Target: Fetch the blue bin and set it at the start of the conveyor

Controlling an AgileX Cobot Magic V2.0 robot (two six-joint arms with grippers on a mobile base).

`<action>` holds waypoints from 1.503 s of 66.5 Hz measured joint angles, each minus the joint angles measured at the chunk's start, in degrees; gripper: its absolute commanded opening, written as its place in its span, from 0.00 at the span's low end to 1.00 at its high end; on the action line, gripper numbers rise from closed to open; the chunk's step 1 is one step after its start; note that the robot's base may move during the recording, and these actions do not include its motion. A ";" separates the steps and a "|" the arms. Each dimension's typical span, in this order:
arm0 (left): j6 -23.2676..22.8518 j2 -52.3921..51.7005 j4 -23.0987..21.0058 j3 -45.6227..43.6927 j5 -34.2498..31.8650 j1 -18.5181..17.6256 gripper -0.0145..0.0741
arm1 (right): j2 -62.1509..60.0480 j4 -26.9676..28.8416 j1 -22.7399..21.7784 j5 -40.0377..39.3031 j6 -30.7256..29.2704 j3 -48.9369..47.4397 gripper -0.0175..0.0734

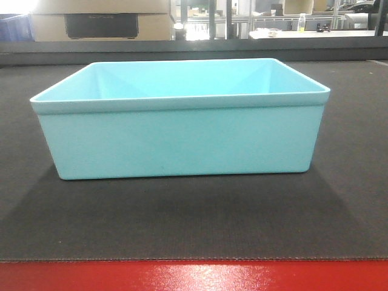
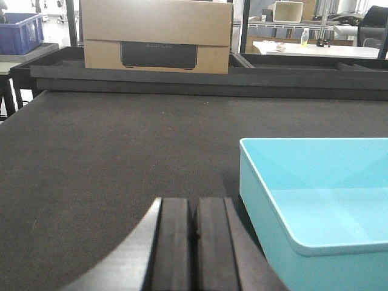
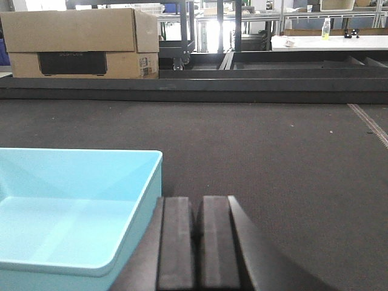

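Blue bin (image 1: 182, 136) sitting flat on the conveyor start (image 1: 194, 224), upright, open side up, nothing inside. Long side turned to the front camera. Thin rim all the way round, walls leaning in a little toward the bottom. Bottom edge touching the dark grey belt, a short way back from the bright red front edge (image 1: 194, 276). Bare belt on both sides of the bin and behind it, up to a dark rail at the back.

Left gripper (image 2: 195, 242) held back in front of the bin, off toward its left end, not touching it, black fingers (image 2: 173, 242) pressed together, holding nothing. Lots of open belt to its left and ahead. Bin's corner (image 2: 242, 142) close on the right side of that view.

Right gripper (image 3: 197, 242) held back in front of the bin, off toward its right end, fingers pressed together too, nothing between them. Wide open belt ahead and to the right, with a pale seam line (image 3: 370, 124) near the far right edge.

Cardboard box (image 2: 156, 35) far back past the rail. Dark blue crate (image 2: 21, 33) off at the far left. Small bottle (image 3: 327, 27) on a white table far away.
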 measured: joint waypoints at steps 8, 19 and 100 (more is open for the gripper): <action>0.00 0.00 0.00 0.03 0.00 0.00 0.04 | 0.00 0.00 0.00 0.00 0.00 0.10 0.01; 0.00 0.00 0.00 0.03 0.00 0.00 0.04 | 0.00 0.00 0.00 0.00 0.00 0.10 0.01; 0.00 -10.03 3.34 20.43 -18.61 6.50 0.04 | -0.09 0.00 0.00 -0.28 0.00 0.12 0.01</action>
